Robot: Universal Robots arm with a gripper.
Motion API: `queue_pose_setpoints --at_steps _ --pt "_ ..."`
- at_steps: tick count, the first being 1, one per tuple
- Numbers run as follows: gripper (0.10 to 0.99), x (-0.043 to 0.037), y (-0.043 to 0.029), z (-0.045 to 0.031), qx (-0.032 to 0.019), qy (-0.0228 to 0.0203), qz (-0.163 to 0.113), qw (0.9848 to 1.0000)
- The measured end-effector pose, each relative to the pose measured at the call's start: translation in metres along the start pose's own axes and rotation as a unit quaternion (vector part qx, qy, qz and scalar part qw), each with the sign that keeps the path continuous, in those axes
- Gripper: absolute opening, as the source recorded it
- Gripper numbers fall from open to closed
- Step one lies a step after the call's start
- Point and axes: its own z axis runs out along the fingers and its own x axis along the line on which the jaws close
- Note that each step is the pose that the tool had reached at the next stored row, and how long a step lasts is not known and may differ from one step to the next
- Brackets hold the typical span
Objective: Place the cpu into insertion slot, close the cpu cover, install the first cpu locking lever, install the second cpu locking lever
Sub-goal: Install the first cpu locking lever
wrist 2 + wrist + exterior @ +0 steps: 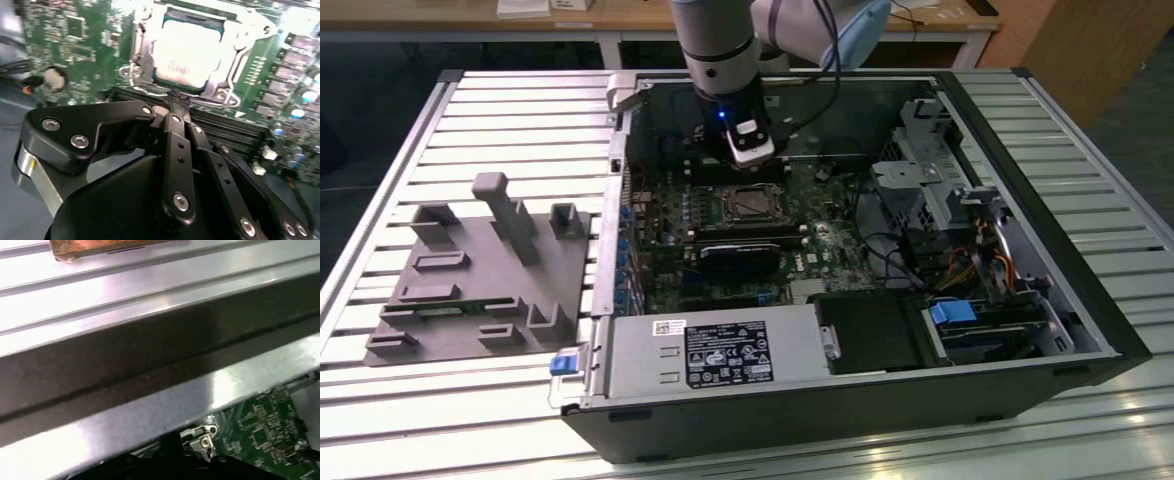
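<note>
On the exterior view's left, a grey fixture plate (467,300) with upright blocks lay on the slatted counter (494,110), just beside the open case (854,420). Along the case's near edge sat the grey power supply (714,355), and beyond it the green board (841,255) covered the floor of the case. Toward the middle of that board, the cpu (750,204) lay flat in the slot (158,75), silvery top up. In the second wrist view, the cover (243,45) was down around the cpu, framing it on all sides with the metal top showing through the window. I could not tell whether the levers were latched. My pincer (750,155) hung tip-down over the board, just behind the cpu in the exterior view. In the second wrist view, its fingers (175,150) were pressed together to a single tip with nothing between them. That tip stood over the long black memory slots (225,130), just beside the cover's edge. I could not tell whether it touched anything. On the exterior view's right, the drive cage (927,165) and a tangle of cables (987,270) filled that side of the case.
</note>
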Motion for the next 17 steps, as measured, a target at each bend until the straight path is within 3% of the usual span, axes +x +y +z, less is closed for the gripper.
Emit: queue_pose_setpoints --at_steps 2,3,4,17 --pt "0.102 -0.0016 -0.0011 0.0004 0.0047 0.0124 0.001 0.9999" --pt "0.102 -0.0024 -0.0021 0.0004 0.0066 0.0171 0.002 0.9998" --pt "0.102 -0.0029 -0.0033 0.0004 0.0072 0.0188 0.002 0.9998" --pt "0.102 -0.0116 -0.0261 -0.0017 0.0075 0.019 0.002 0.9998"
